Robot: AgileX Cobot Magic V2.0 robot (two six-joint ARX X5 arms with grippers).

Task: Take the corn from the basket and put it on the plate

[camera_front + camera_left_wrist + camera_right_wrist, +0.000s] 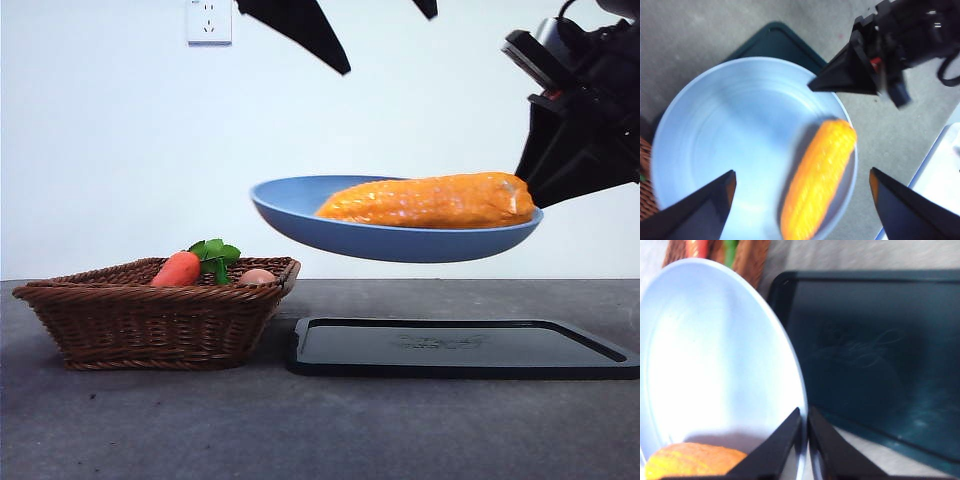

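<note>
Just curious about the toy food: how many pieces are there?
3: corn on the lifted plate; carrot and egg in the basket. More may hide behind its wall.

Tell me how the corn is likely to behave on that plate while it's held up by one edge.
The corn looks rounded and tapered, so it could roll across the smooth plate. It lies close to the rim that the right claw pinches, and the plate hangs tilted above the tray, so a jolt might slide it. It seems stiff, not floppy.
</note>
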